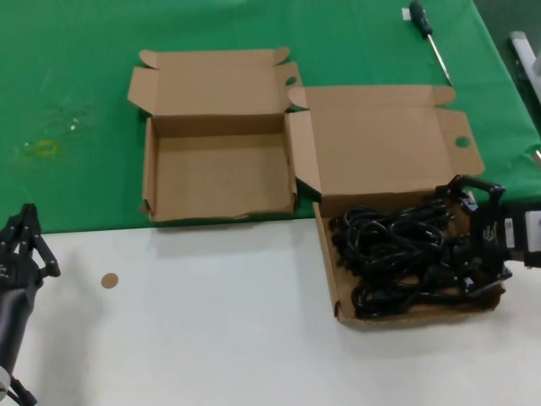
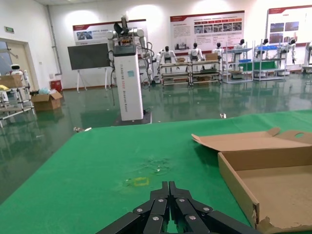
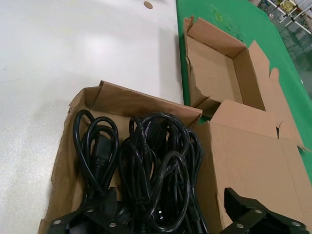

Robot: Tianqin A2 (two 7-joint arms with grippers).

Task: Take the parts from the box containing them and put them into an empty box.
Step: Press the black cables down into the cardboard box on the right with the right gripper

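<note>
A: Where do the cords lie?

B: The parts [image 1: 404,258], a tangle of black looped cords with chunky plugs, fill the tray of the box containing them [image 1: 385,139], which sits at the right of the table [image 1: 211,321], its tray on the white near part and its tall lid lying back over the green cloth [image 1: 76,85].

A: And your right gripper?

B: My right gripper [image 1: 473,241] is at the right edge of that tray, fingers spread apart over the heap; my right wrist view shows one finger [image 3: 92,217] among the cords and the other [image 3: 253,212] beyond them, by the lid. I cannot tell if either touches a cord.

A: The left one?

B: My left gripper [image 1: 25,245] waits at the table's near left edge, its fingers [image 2: 168,204] pressed together and empty.

A: The receiving box?

B: The empty box [image 1: 221,173] stands on the green cloth, just beside the full box's side flap. A screwdriver [image 1: 428,38] lies near the far right edge, and a small brown disc [image 1: 109,281] rests on the white part near my left arm.
</note>
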